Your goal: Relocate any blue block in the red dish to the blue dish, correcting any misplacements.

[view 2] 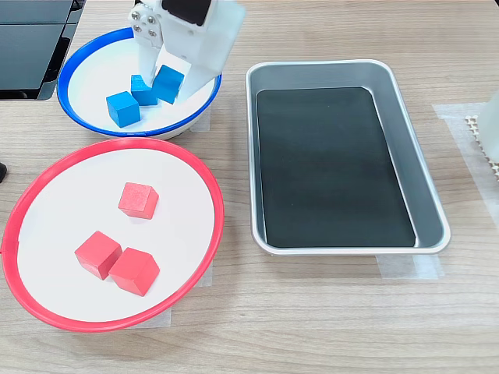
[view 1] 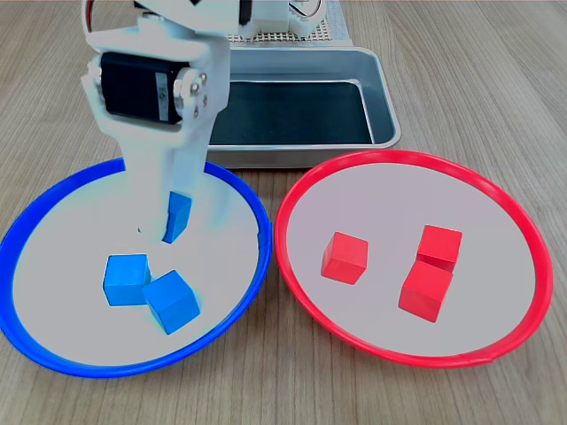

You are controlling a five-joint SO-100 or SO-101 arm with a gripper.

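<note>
In both exterior views my white gripper (view 1: 168,226) (view 2: 167,87) hangs over the blue dish (view 1: 258,221) (view 2: 72,64). It is shut on a blue block (view 1: 178,216) (view 2: 168,82), held tilted just above the dish's pale floor. Two more blue cubes (view 1: 126,279) (view 1: 171,301) lie in that dish, touching each other, in front of the gripper in the first exterior view. The red dish (view 1: 535,232) (view 2: 211,189) holds three red cubes (view 1: 345,258) (view 1: 439,247) (view 1: 426,289) and no blue cube.
A rectangular metal tray (view 1: 386,99) (view 2: 427,187) with a dark floor stands behind the dishes in the first exterior view, right of them in the second exterior view. A dark device (view 2: 31,47) lies at the second exterior view's upper left.
</note>
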